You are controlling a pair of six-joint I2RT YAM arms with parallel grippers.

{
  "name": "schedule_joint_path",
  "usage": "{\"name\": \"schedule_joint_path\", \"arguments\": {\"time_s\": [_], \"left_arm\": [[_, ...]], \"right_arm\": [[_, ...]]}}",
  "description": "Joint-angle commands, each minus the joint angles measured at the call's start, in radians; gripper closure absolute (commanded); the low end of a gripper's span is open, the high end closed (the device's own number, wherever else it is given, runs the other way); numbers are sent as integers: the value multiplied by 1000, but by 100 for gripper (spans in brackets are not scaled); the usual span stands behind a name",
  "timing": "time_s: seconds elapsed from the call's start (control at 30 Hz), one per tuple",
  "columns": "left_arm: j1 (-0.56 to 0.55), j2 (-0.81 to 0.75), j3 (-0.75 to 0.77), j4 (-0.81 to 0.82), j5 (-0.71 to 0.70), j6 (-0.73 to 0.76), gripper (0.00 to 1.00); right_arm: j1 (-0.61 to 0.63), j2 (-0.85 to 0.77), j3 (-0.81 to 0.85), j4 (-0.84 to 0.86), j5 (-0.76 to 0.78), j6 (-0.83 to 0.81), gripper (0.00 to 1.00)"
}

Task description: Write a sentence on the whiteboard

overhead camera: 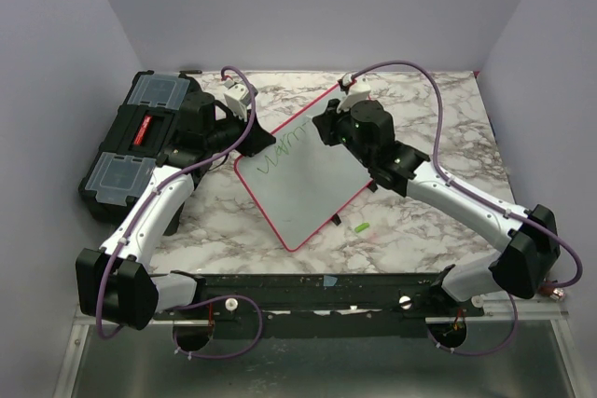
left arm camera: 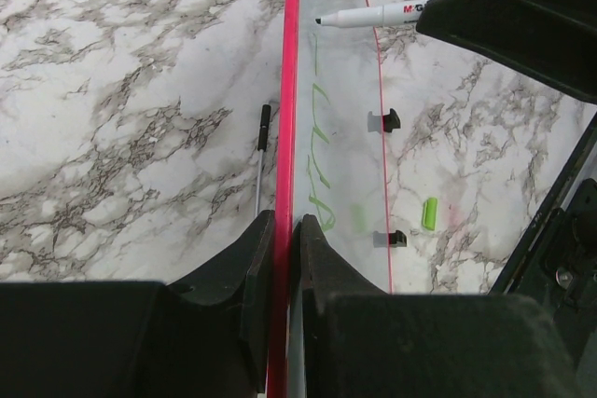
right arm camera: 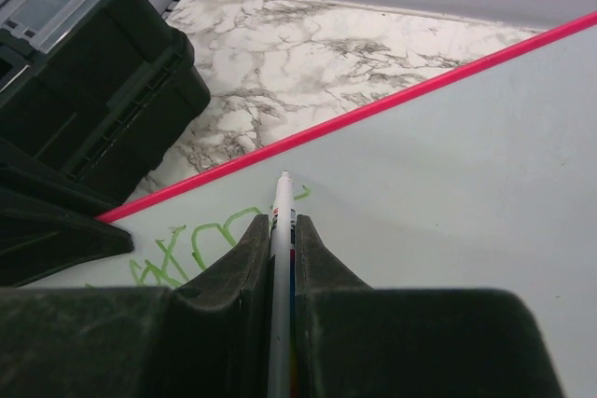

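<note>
The right pincer [right arm camera: 280,223] pinches the marker [right arm camera: 282,195], tip at the right-hand end of the green sentence [right arm camera: 201,244]; the left pincer [left arm camera: 284,230] clamps the rim of the whiteboard [left arm camera: 345,137].

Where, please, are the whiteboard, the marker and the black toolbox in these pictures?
whiteboard [overhead camera: 306,191], top view, on the bare white face below the writing.
marker [left arm camera: 373,15], left wrist view, on its white barrel.
toolbox [overhead camera: 117,144], top view, on its black lid.

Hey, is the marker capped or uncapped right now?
Uncapped. The marker shows a bare dark tip by the whiteboard, and a small green piece, likely its cap, lies loose on the table.
</note>
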Motion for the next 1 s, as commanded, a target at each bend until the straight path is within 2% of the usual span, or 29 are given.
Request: {"name": "schedule_joint_path", "arguments": {"time_s": [0.0, 0.37, 0.97], "left_arm": [[-11, -7, 18, 8, -24, 55, 100], [-12, -9, 18, 7, -26, 58, 100], [-13, -9, 20, 6, -27, 60, 100]], "right_arm": [[-3, 1, 47, 6, -35, 0, 99], [-3, 40, 65, 13, -37, 4, 99], [-3, 27, -28, 8, -27, 17, 99]]}}
